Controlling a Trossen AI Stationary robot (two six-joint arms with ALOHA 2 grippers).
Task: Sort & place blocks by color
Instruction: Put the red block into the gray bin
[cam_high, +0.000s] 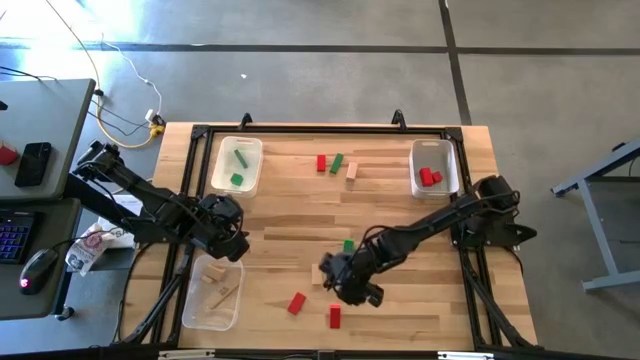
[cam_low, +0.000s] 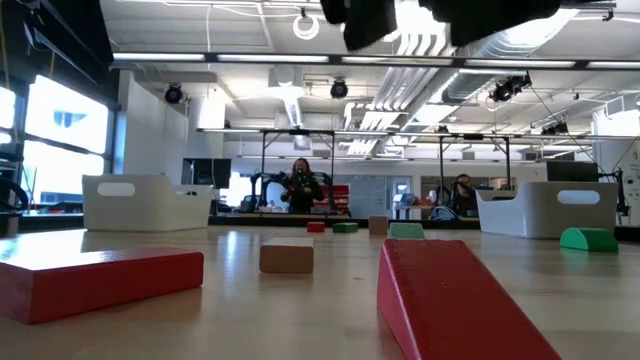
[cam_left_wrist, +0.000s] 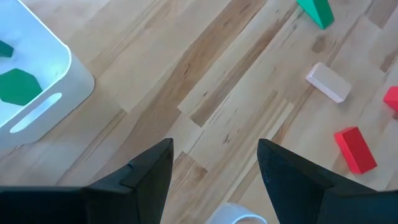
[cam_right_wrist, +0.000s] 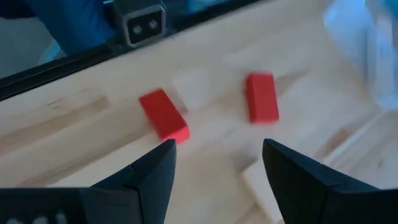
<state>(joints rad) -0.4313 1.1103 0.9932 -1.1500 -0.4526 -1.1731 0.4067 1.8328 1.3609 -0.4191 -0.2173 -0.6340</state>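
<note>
My right gripper (cam_high: 350, 285) (cam_right_wrist: 217, 149) hangs open above the near middle of the table. Beyond its fingertips lie two red blocks (cam_right_wrist: 164, 116) (cam_right_wrist: 261, 98), which show in the high view (cam_high: 296, 303) (cam_high: 334, 317). A natural wood block (cam_right_wrist: 258, 180) lies flat by its fingers. My left gripper (cam_high: 228, 232) (cam_left_wrist: 214, 146) is open over the table's left side, just beyond the clear bin (cam_high: 212, 292). A green block (cam_high: 348, 245) lies mid-table. Red (cam_high: 321, 163), green (cam_high: 336, 163) and natural (cam_high: 352, 172) blocks lie near the far edge.
A white bin (cam_high: 237, 165) at the far left holds green blocks. A white bin (cam_high: 433, 168) at the far right holds red blocks. The clear bin at the near left holds natural pieces. Bare wood lies between the far blocks and the arms. People stand in the room beyond.
</note>
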